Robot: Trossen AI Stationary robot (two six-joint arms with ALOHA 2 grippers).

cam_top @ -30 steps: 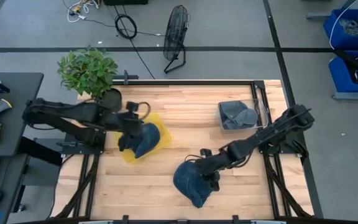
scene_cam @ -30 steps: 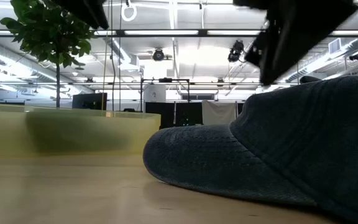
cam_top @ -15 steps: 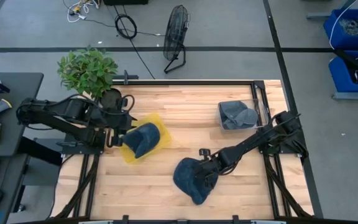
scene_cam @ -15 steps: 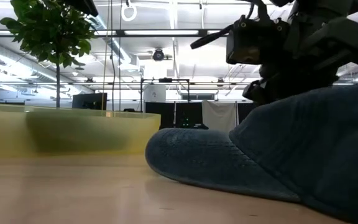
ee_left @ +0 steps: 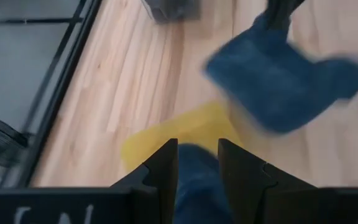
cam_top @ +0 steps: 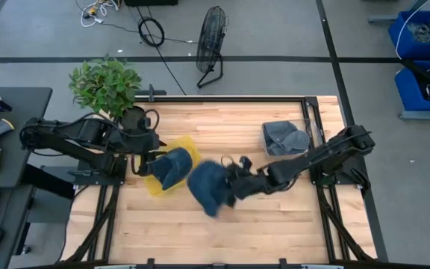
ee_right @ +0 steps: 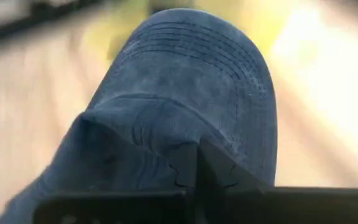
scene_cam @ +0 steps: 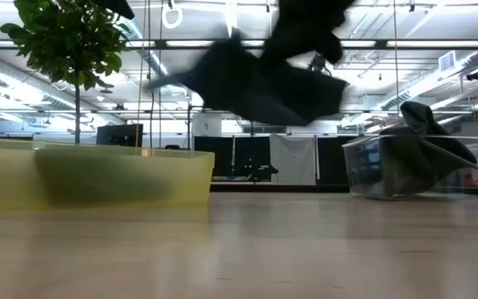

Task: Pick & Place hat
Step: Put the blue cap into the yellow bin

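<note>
A dark blue hat [cam_top: 207,188] hangs in the air over the table's middle, with my right gripper [cam_top: 231,187] shut on it. In the low view the hat [scene_cam: 256,79] is a blur well above the wood. A second blue hat [cam_top: 172,166] lies inside the yellow bin [cam_top: 189,149] at the left. My left gripper [cam_top: 144,159] stands at that bin's left side, open, its fingers [ee_left: 166,165] apart above the binned hat [ee_left: 194,171] and holding nothing. My right gripper pinches a fold of the hat's crown cloth [ee_right: 182,146] between its two fingers. The fingers come from the table's right. The stitched brim [ee_right: 229,62] points away from the gripper, and the whole hat is lifted clear of the table.
A clear bin [cam_top: 290,138] with more blue hats stands at the back right, also seen in the low view as the clear bin [scene_cam: 421,170]. A potted plant [cam_top: 107,86] sits at the far left corner. Bare wood [cam_top: 222,239] lies along the near edge.
My right gripper has shut on the hat that lay near the table's front, lifted it clear and carried it up and leftward toward the yellow bin. My left gripper has risen a little at the bin's left side.
</note>
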